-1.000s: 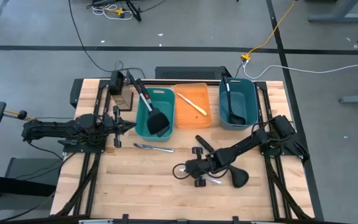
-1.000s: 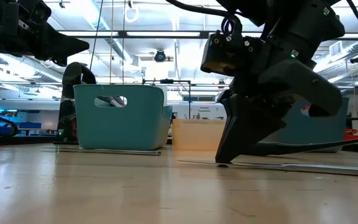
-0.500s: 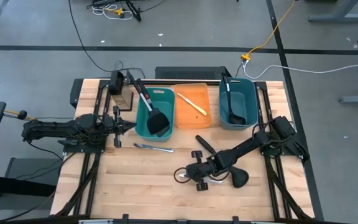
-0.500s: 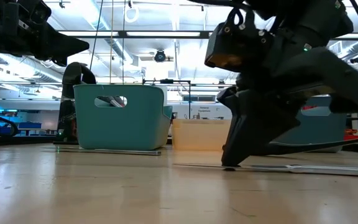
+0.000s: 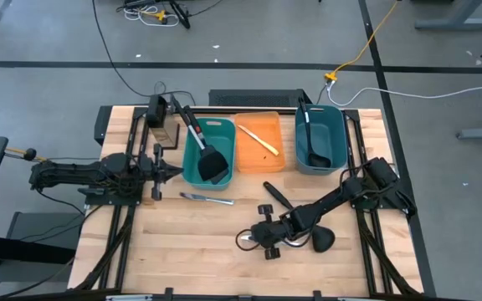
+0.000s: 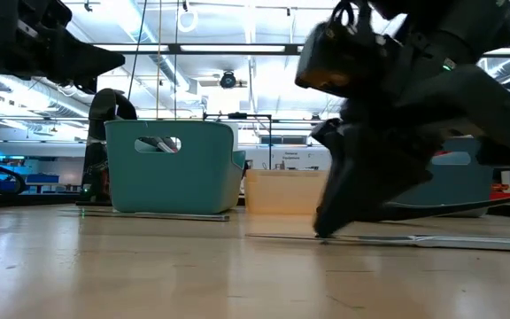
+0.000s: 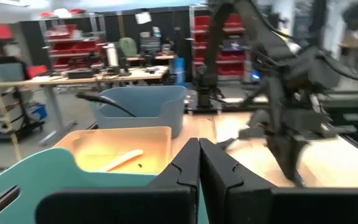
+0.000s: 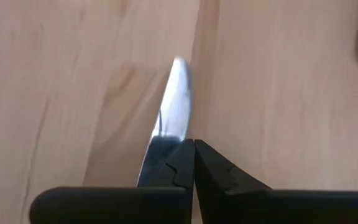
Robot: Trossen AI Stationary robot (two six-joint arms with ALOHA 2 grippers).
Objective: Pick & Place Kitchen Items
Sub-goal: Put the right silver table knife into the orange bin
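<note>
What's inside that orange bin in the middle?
The orange bin holds one cream-handled knife, lying slantwise on its floor; the left wrist view shows it too. Nothing else shows inside from above. Neither gripper is near it.

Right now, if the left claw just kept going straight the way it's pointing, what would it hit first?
Probably the right arm. The left claw, shut, points level across the table, above the near teal bin, which fills the foreground past the fingertips in the left wrist view.
</note>
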